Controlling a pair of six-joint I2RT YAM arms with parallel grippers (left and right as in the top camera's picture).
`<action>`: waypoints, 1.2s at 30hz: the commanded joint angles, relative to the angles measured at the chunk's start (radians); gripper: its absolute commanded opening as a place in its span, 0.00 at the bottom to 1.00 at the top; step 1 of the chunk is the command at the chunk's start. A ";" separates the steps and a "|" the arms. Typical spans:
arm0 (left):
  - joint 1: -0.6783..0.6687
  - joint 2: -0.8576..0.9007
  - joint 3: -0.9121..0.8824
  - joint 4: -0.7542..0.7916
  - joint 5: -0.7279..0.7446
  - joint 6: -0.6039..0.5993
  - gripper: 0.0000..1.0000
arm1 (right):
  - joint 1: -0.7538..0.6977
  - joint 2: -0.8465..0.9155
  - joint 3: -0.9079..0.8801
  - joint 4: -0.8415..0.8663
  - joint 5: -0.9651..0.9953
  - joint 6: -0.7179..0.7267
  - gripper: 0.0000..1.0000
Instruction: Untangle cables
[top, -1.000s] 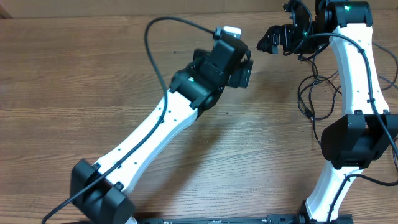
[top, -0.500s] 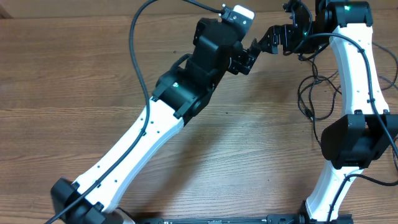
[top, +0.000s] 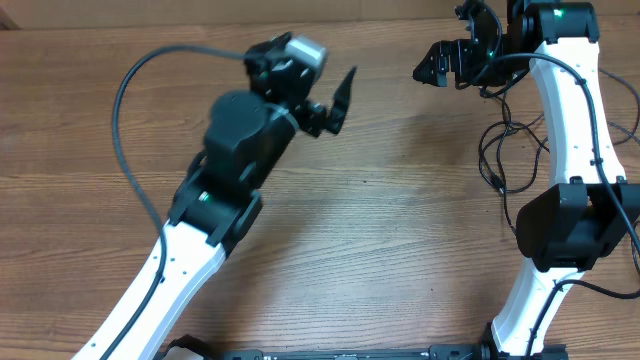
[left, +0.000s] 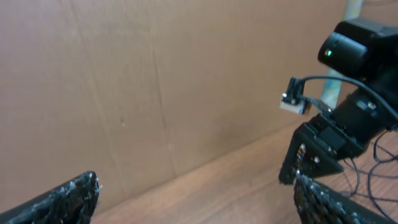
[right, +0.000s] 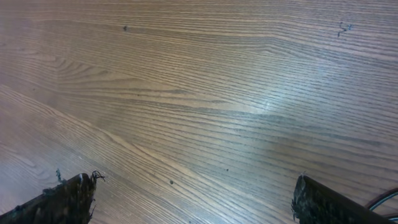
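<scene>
Black and thin, the cables (top: 497, 182) lie looped together on the wooden table (top: 400, 230) at its right side, just beside the right arm (top: 575, 110). Nothing holds them. The right gripper (right: 196, 199) hovers with jaws wide over bare wood beyond the tangle, and the left gripper (left: 196, 200), equally spread and empty, hangs well apart toward the middle. A grab so near the arm could probably snag its own thicker wiring, and tugging one loop blindly might tighten the knot.
</scene>
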 joint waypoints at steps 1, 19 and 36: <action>0.050 -0.092 -0.100 0.055 0.131 0.083 1.00 | -0.002 -0.010 -0.002 0.004 0.003 -0.008 1.00; 0.323 -0.495 -0.598 0.271 0.274 0.070 1.00 | -0.002 -0.010 -0.002 0.004 0.003 -0.008 1.00; 0.482 -0.943 -1.043 0.375 0.323 -0.093 1.00 | -0.002 -0.010 -0.002 0.004 0.003 -0.008 1.00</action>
